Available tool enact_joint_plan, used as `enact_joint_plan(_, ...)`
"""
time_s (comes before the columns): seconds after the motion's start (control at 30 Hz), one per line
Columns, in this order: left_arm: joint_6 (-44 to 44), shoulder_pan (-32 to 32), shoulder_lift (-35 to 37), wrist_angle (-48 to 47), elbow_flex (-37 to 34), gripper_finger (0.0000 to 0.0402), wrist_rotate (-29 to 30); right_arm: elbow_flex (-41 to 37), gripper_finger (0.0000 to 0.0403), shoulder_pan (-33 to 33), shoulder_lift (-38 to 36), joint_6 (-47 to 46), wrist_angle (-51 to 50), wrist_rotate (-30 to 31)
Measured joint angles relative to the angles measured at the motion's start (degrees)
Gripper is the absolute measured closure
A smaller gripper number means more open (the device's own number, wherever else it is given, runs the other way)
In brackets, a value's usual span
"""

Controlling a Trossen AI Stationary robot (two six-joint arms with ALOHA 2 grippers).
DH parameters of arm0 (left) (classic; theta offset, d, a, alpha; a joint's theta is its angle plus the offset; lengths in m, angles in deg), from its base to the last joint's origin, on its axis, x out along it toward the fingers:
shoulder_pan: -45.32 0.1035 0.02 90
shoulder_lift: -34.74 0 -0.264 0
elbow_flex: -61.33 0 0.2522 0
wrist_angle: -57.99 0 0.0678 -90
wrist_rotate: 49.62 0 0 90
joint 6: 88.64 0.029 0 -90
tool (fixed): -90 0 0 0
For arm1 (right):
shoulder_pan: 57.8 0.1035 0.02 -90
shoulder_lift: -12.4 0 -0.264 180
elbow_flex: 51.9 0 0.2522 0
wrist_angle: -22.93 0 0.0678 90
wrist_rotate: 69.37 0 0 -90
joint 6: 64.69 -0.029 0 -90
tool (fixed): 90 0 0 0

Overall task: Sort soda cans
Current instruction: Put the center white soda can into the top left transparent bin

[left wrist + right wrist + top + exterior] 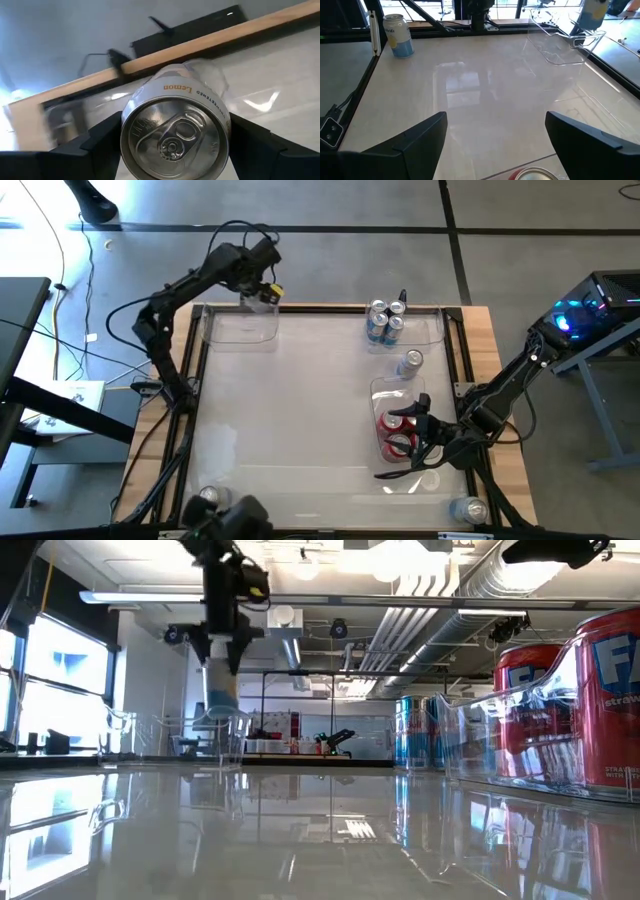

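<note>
We had the left gripper (pixel 262 290) clamped on a lemon can (pixel 175 135), held upright right above the empty bin (pixel 243 327) at the upper left of the high view, so the drop was straight down. Our right gripper (pixel 418 442) sat with fingers apart over the bin of red cans (pixel 398 435) at the lower right. The bin at the upper right (pixel 425 330) held blue cans (pixel 383 322), and one can (pixel 410 362) stood loose between those two bins.
</note>
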Motion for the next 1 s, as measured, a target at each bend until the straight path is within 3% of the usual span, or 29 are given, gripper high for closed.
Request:
enact_joint_plan(0.13,0.2,1.7,0.0,5.4,-5.6,0.0121,-4.7,0.0,0.0069,0.0,0.0,-0.2,0.0,0.0)
enact_joint_plan(0.47,1.4,2.1,-0.3,12.9,-16.3,0.0113,-6.2,0.0,0.0069,0.0,0.0,-0.2,0.1,0.6)
enact_joint_plan(1.0,5.1,3.1,-0.4,21.1,-18.7,0.0057,-10.7,0.0,0.0069,0.0,0.0,-1.1,0.1,0.8)
